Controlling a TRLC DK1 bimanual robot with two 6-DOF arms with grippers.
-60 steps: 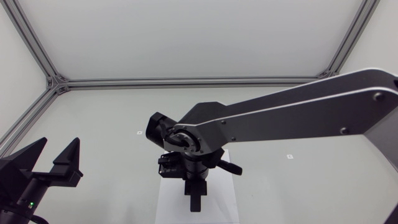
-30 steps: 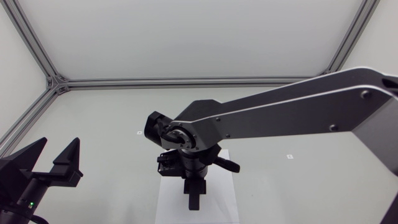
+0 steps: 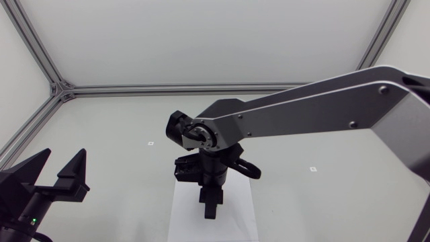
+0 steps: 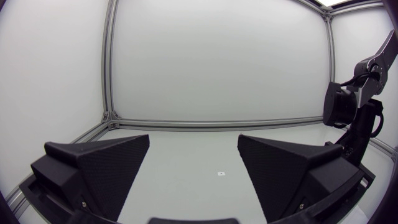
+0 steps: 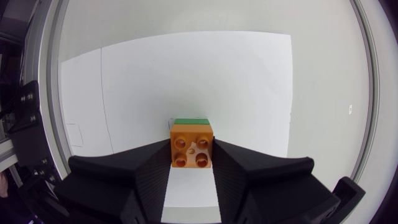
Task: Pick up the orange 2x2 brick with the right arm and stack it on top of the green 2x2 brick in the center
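The right arm (image 3: 316,111) stretches in over the table (image 3: 121,128) and hides both bricks from the head view. A white paper sheet (image 5: 186,74) lies under the right gripper (image 3: 211,208), with bare paper on every side. Its fingers (image 5: 140,171) stand narrowly apart, pressed on two opposite sides of the orange 2x2 brick (image 5: 192,144). The brick is square with no long axis, studs up. The green 2x2 brick (image 5: 191,121) shows as a strip just ahead of it; whether they touch cannot be told. Between 9 and 10 o'clock from the right gripper, well apart, the left gripper (image 4: 194,142) hangs wide open, holding nothing.
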